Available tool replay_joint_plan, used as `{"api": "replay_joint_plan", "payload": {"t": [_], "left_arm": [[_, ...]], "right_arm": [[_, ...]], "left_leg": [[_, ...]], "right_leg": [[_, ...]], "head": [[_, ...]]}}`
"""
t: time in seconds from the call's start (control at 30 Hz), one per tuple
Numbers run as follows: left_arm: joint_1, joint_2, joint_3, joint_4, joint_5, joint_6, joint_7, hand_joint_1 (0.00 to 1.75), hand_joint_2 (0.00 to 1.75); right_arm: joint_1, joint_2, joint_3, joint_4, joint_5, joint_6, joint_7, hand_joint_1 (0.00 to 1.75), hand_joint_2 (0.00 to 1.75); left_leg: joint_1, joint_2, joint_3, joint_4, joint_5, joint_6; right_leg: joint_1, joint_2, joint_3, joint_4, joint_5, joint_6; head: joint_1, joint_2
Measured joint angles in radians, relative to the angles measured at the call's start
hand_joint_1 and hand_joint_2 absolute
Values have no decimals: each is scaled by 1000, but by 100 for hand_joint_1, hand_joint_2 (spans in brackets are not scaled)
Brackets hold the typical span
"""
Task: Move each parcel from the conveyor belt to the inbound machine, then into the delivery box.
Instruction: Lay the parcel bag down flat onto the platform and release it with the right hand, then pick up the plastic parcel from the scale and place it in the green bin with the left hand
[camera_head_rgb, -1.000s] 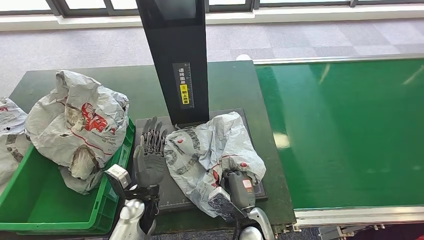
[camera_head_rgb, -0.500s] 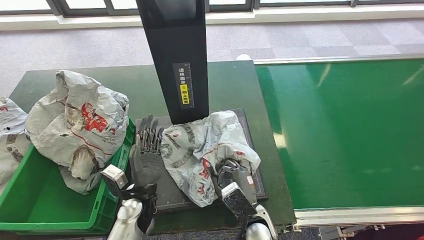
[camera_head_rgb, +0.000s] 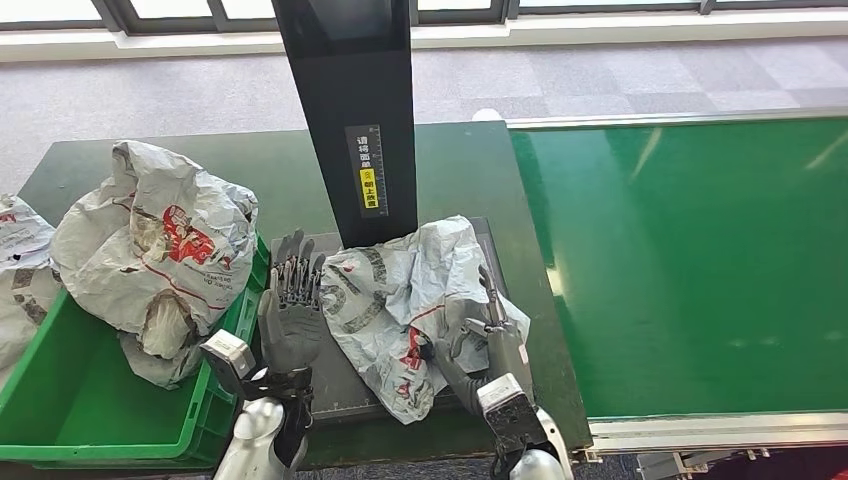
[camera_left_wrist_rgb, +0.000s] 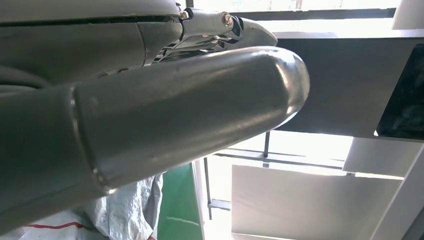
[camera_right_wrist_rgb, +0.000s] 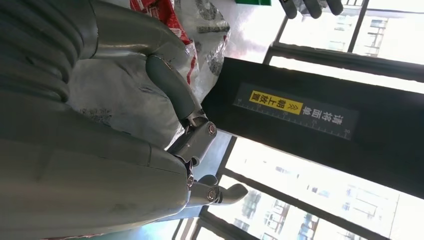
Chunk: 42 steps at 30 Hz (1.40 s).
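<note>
Right robot hand (camera_head_rgb: 487, 340) has opened beside the parcel (camera_head_rgb: 410, 290).

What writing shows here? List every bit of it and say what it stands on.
"请将面单": white characters on the dark label of the black column.
"朝上放置": on the yellow patch of that label, beside arrow marks.
Red and dark print on the crumpled parcel under the column: too creased to read.
Red print on the bigger parcel over the green bin: unreadable.
</note>
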Motion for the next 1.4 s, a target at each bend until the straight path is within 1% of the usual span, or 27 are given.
{"api": "replay_joint_plan", "payload": {"t": [0.2,0.3,0.4,0.5,0.63,0.73,0.87,0.97,1.03,1.2,1.33,1.4], "left_arm": [[0,0,1,0,-11,0,0,0,0],[0,0,1,0,-19,-3,0,0,0],[0,2,-2,0,-56,-32,-1,0,0],[3,5,-18,0,-161,-51,-4,0,0],[5,7,-47,-1,-251,-36,-2,0,175],[5,8,-70,-1,-354,20,15,0,175],[7,11,-116,0,-541,143,41,0,175],[14,14,-154,0,-619,194,53,0,175],[21,17,-175,1,-684,229,79,0,175],[25,23,-232,39,-926,347,214,0,175],[14,27,-271,124,-1158,438,365,0,175],[2,27,-288,182,-1246,463,424,0,175]], "right_arm": [[5,0,-17,-6,11,-19,19,0,175],[14,0,-23,-13,-1,-21,3,0,175],[44,0,-29,-70,-96,-3,-45,0,175],[82,-6,-31,-164,-196,6,-63,0,175],[116,-19,-31,-256,-226,3,-66,0,175],[128,-29,-31,-304,-241,-12,-66,0,175],[136,-47,-31,-358,-257,-25,-66,0,175],[138,-61,-30,-382,-262,-27,-66,0,175],[138,-69,-29,-391,-269,-27,-66,0,175],[138,-93,-14,-399,-284,-32,-66,0,175],[137,-107,-8,-399,-294,-24,-66,0,175],[136,-112,-6,-399,-295,-15,-66,0,175]], "left_leg": [[0,0,0,0,0,0],[0,0,0,0,0,0],[0,-1,0,0,0,0],[0,-1,0,0,-1,1],[0,0,0,0,-1,1],[0,0,0,0,-1,1],[0,0,0,0,-1,1],[0,0,0,0,-1,1],[0,0,0,0,-1,1],[0,0,0,0,-1,1],[0,0,0,0,-1,1],[0,0,0,0,-1,1]], "right_leg": [[0,0,0,0,0,0],[0,0,0,0,0,0],[0,0,0,0,0,0],[0,0,0,0,0,0],[-1,0,0,-1,-1,0],[0,0,0,-1,-1,0],[0,-1,0,-1,-1,0],[0,-1,0,-1,-1,0],[0,-1,0,-1,-1,0],[-1,-1,0,-1,-1,1],[-1,-1,0,-1,-1,1],[-1,-1,1,-1,-1,1]], "head": [[0,0],[0,0],[0,0],[0,0],[0,0],[0,0],[0,0],[0,0],[0,0],[0,0],[0,0],[0,0]]}}
